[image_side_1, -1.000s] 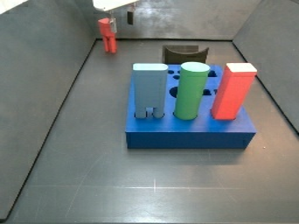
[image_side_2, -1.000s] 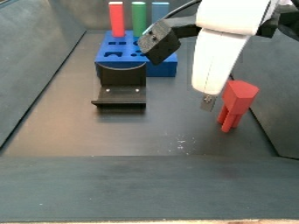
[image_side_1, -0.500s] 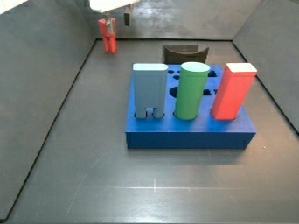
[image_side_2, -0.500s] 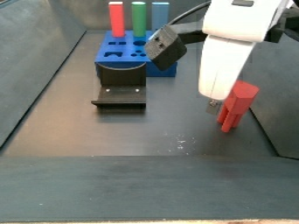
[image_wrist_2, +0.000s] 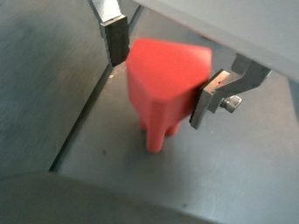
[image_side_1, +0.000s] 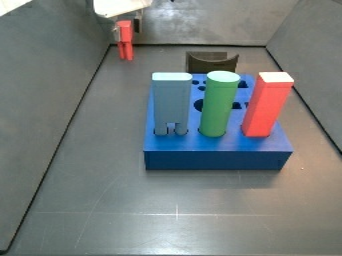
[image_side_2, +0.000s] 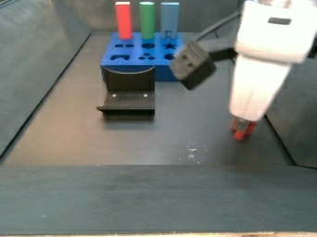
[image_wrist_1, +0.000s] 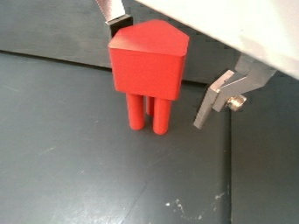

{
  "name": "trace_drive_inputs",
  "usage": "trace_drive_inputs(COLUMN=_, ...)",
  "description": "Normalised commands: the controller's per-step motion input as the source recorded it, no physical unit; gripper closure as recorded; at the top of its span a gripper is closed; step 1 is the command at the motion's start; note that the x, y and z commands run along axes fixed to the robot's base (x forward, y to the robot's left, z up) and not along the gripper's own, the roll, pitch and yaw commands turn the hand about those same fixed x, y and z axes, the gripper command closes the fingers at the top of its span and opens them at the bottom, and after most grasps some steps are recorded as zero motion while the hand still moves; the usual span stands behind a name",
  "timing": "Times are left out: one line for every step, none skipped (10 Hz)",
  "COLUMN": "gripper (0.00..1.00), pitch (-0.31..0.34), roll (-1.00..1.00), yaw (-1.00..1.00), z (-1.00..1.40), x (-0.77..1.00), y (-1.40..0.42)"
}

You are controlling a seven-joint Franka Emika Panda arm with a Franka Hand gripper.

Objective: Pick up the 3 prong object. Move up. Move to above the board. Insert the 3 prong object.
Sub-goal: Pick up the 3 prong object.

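The 3 prong object (image_wrist_1: 146, 61) is a small red piece with a blocky top and thin prongs. It stands upright on the dark floor near the far wall (image_side_1: 126, 42). My gripper (image_wrist_1: 162, 66) is lowered around it and is open, one silver finger (image_wrist_1: 216, 98) on each side and a gap still showing. The other wrist view shows the piece (image_wrist_2: 163, 83) between the same plates. In a side view only its prong tips (image_side_2: 242, 135) show below the gripper (image_side_2: 238, 124). The blue board (image_side_1: 214, 158) lies apart from it, mid-floor.
A pale blue block (image_side_1: 170, 100), a green cylinder (image_side_1: 218, 100) and a tall red block (image_side_1: 270, 103) stand on the board. The dark fixture (image_side_2: 128, 97) sits between the board (image_side_2: 124, 57) and my arm. Grey walls enclose the floor.
My gripper has come down over the 3 prong object, so its fingers now flank the blocky top. In a side view the arm now covers most of the piece.
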Motion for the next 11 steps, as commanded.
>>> trace_drive_inputs(gripper=0.0, pitch=0.0, roll=0.0, yaw=0.0, z=0.0, x=0.0, y=0.0)
trace_drive_inputs(gripper=1.0, pitch=0.0, roll=0.0, yaw=0.0, z=0.0, x=0.0, y=0.0)
trace_drive_inputs(gripper=1.0, pitch=0.0, roll=0.0, yaw=0.0, z=0.0, x=0.0, y=0.0)
trace_drive_inputs(gripper=1.0, pitch=0.0, roll=0.0, yaw=0.0, z=0.0, x=0.0, y=0.0)
trace_drive_inputs(gripper=1.0, pitch=0.0, roll=0.0, yaw=0.0, z=0.0, x=0.0, y=0.0)
trace_drive_inputs(gripper=1.0, pitch=0.0, roll=0.0, yaw=0.0, z=0.0, x=0.0, y=0.0)
trace_drive_inputs(gripper=1.0, pitch=0.0, roll=0.0, yaw=0.0, z=0.0, x=0.0, y=0.0)
trace_drive_inputs(gripper=1.0, pitch=0.0, roll=0.0, yaw=0.0, z=0.0, x=0.0, y=0.0)
trace_drive_inputs(gripper=1.0, pitch=0.0, roll=0.0, yaw=0.0, z=0.0, x=0.0, y=0.0)
trace_drive_inputs(gripper=1.0, pitch=0.0, roll=0.0, yaw=0.0, z=0.0, x=0.0, y=0.0)
trace_drive_inputs(gripper=1.0, pitch=0.0, roll=0.0, yaw=0.0, z=0.0, x=0.0, y=0.0)
